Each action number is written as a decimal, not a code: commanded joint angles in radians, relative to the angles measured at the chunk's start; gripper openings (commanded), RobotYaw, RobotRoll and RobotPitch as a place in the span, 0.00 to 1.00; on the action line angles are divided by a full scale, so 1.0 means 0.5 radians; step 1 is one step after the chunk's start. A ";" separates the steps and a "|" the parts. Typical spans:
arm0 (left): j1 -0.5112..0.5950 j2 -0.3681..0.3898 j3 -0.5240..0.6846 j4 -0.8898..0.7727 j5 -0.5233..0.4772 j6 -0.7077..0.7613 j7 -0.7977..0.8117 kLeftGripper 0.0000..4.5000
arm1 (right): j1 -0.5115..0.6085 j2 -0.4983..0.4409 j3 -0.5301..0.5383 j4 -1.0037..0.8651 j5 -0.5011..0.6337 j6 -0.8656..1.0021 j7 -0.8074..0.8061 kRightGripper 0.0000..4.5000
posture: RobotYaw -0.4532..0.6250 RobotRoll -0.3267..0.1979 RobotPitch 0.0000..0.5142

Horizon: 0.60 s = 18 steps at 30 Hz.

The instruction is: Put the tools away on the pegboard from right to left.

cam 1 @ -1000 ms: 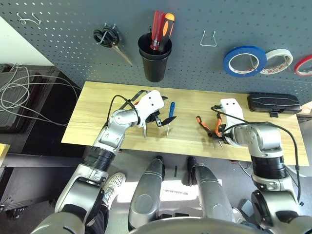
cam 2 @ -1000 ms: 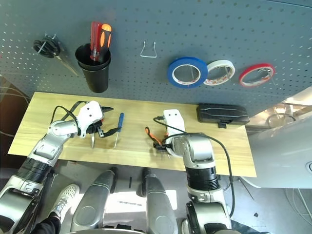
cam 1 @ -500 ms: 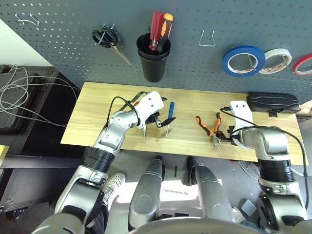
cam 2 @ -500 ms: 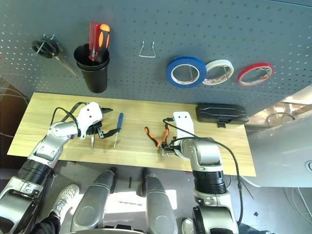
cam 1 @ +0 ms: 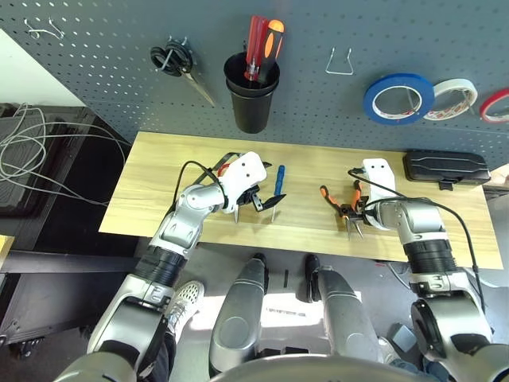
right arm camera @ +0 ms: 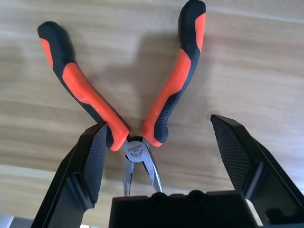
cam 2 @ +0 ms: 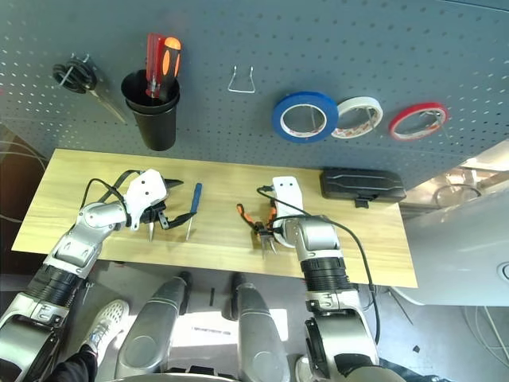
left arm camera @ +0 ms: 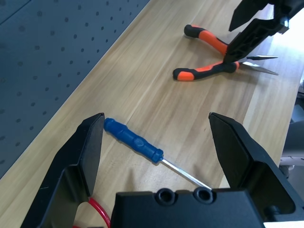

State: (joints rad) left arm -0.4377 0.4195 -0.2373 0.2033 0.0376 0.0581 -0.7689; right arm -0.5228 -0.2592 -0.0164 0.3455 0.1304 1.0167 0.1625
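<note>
The dark grey pegboard (cam 1: 103, 87) rises behind the wooden table (cam 1: 159, 163). The blue tape roll (cam 1: 399, 99) hangs on the board at the right. Orange-and-black pliers (cam 1: 337, 199) lie on the table with handles spread. My right gripper (right arm camera: 159, 126) stands open over their pivot, one finger on each side. The slim blue-handled screwdriver (left arm camera: 135, 141) lies between the open fingers of my left gripper (left arm camera: 156, 118), which hovers well above it. Of the red-handled scissors (cam 1: 223, 169), a red sliver peeks out beside the left gripper's body; the rest is hidden.
A black cup (cam 1: 253, 107) on the board holds red and orange screwdrivers. Black-handled scissors (cam 1: 176, 62) hang left of it, and a bare metal hook (cam 1: 339, 64) hangs right of it. White tape (cam 1: 451, 99) and red tape (cam 1: 497, 105) hang far right. A black case (cam 1: 445, 169) lies on the table's right end.
My right arm swung out to the right, then came back in, and its gripper now sits over the pliers' pivot. The left gripper has hardly moved.
</note>
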 commanded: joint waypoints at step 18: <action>-0.031 -0.024 -0.020 0.050 0.016 -0.010 0.023 1.00 | 0.149 0.014 0.014 0.474 -0.121 -0.439 -0.034 0.10 | 0.58 0.62 0.78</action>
State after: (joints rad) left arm -0.4694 0.4101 -0.2374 0.2237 0.0384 0.0571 -0.7526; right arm -0.5201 -0.2640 -0.0170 0.4946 0.0812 0.7654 0.1552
